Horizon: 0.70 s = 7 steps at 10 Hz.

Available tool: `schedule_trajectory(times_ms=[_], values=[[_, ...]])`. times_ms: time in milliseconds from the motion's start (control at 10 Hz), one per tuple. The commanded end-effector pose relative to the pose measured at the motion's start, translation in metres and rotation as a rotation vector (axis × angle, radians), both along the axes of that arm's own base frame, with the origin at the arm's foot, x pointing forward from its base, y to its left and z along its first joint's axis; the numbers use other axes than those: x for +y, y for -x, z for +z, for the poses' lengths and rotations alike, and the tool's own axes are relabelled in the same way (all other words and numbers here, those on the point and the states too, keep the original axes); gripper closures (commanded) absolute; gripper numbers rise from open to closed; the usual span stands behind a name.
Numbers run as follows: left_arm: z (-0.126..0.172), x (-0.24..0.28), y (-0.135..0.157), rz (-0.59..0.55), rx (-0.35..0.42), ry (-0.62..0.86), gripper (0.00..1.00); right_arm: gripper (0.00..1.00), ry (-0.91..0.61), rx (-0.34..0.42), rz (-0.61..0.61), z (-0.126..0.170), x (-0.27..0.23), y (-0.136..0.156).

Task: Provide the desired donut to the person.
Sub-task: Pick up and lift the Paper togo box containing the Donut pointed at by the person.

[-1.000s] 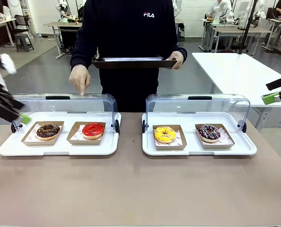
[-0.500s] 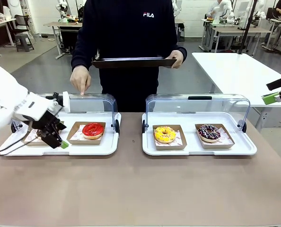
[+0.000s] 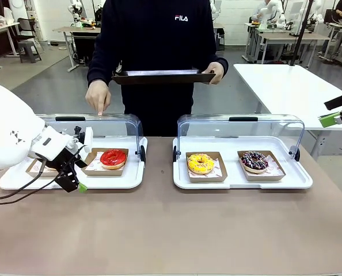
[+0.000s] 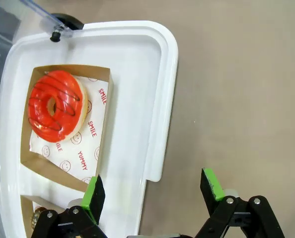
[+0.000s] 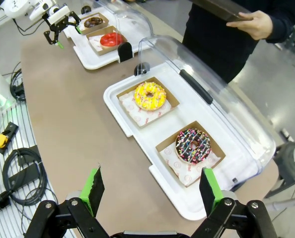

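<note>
Points a hand [image 3: 97, 96] at the red-glazed donut [image 3: 113, 157], serving tray [image 3: 162, 76] held ready. Poises left gripper [image 4: 153, 187], jaws spread, near it for the pick; right gripper [image 5: 150, 191] spread, idle aside.

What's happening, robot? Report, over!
Tools open: left tool low at front edge of left tray, by red donut; right tool raised, off to the right. Person's hand points down at left lid. Lid up, donut uncovered.
</note>
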<state>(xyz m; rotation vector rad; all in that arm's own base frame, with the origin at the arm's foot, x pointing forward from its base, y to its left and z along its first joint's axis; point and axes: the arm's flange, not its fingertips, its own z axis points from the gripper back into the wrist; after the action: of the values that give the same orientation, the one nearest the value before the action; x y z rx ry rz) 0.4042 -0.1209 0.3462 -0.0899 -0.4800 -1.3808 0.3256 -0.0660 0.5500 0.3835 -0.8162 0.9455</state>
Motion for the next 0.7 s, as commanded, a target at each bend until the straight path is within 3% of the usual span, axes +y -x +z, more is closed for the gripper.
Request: schedule_trajectory(times_ms=[0, 600], values=[[-0.002, -0.004, -0.017, -0.053, -0.053, -0.041, 0.0, 0.0, -0.024, -0.008, 0.016, -0.001, 0.001, -0.003], [-0.015, -0.014, -0.052, -0.024, -0.124, -0.141, 0.0, 0.0, -0.024, -0.008, 0.016, -0.001, 0.001, -0.003]])
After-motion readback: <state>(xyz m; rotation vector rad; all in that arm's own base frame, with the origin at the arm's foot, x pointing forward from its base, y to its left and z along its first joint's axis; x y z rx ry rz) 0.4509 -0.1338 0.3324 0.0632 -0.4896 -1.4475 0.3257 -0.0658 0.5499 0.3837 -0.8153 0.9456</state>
